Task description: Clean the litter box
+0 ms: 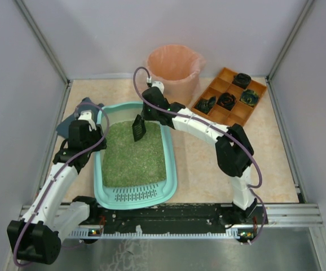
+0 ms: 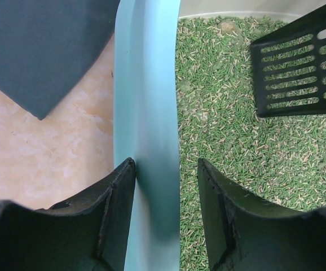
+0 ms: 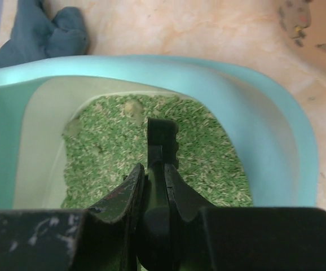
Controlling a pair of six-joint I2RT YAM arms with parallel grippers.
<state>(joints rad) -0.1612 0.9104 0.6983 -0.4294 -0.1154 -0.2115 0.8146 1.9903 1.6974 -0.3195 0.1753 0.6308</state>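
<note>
The teal litter box (image 1: pixel 171 169) lies in the left half of the table, filled with green litter (image 1: pixel 133 155), its slotted ledge at the near end. My left gripper (image 1: pixel 95 135) is open and straddles the box's left rim (image 2: pixel 146 84); the outer finger touches the rim and the inner finger stands over the litter with a gap. My right gripper (image 1: pixel 146 116) is shut on the handle of a black slotted scoop (image 1: pixel 139 129), held blade-down over the far end of the litter. The scoop also shows in the right wrist view (image 3: pixel 162 138) and the left wrist view (image 2: pixel 301 70). Pale clumps (image 3: pixel 132 107) lie in the litter near the far wall.
A peach-lined round bin (image 1: pixel 174 68) stands behind the box. An orange compartmented tray (image 1: pixel 229 96) with dark items sits at the back right. A dark blue-grey cloth (image 1: pixel 73 121) lies left of the box, also seen in the left wrist view (image 2: pixel 39 45).
</note>
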